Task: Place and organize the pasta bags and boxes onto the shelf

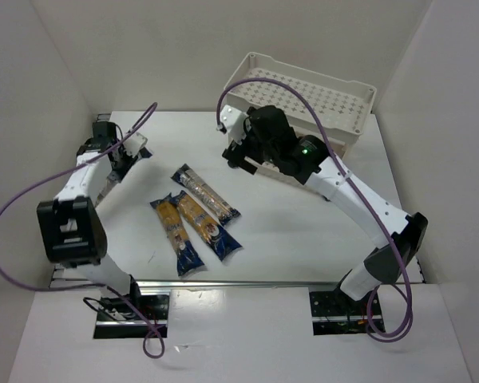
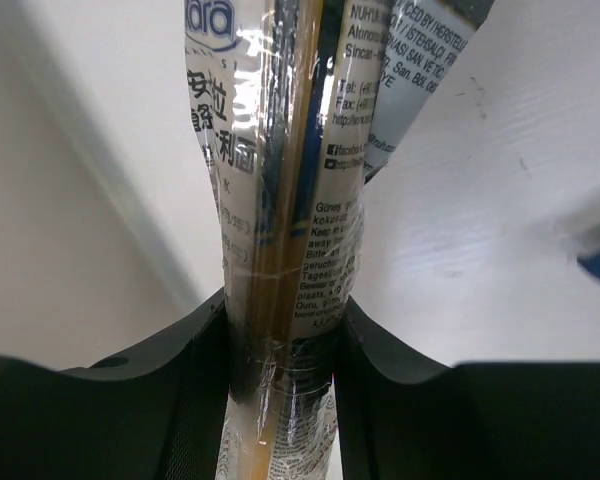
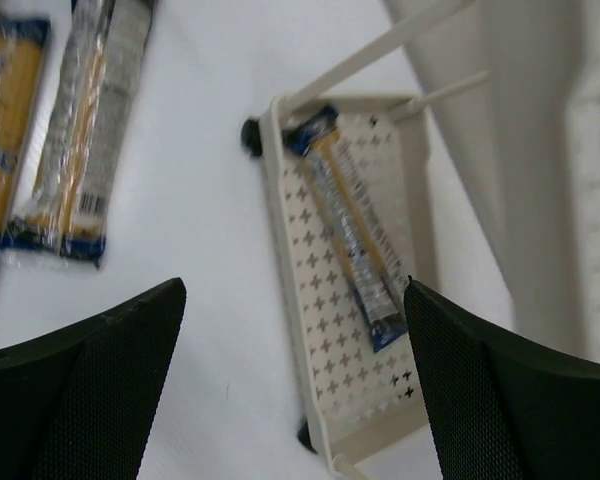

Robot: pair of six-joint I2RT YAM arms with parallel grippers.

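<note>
My left gripper [image 2: 285,320] is shut on a spaghetti packet [image 2: 280,180], which runs lengthwise between the black fingers. From above, that gripper [image 1: 124,158] is at the table's far left. Three more packets lie mid-table: one clear [image 1: 206,193] and two yellow [image 1: 176,233] [image 1: 208,227]. The cream shelf [image 1: 303,96] stands at the back right. My right gripper [image 1: 238,150] hangs open by its left front corner, holding nothing. In the right wrist view, one packet [image 3: 348,222] lies on the perforated lower tray [image 3: 280,250] below the open right gripper [image 3: 295,290].
White walls enclose the table on the left, back and right. Purple cables loop off both arms. In the right wrist view two of the table packets [image 3: 80,150] [image 3: 5,130] lie left of the shelf, with a thin corner post [image 3: 380,45] above the tray.
</note>
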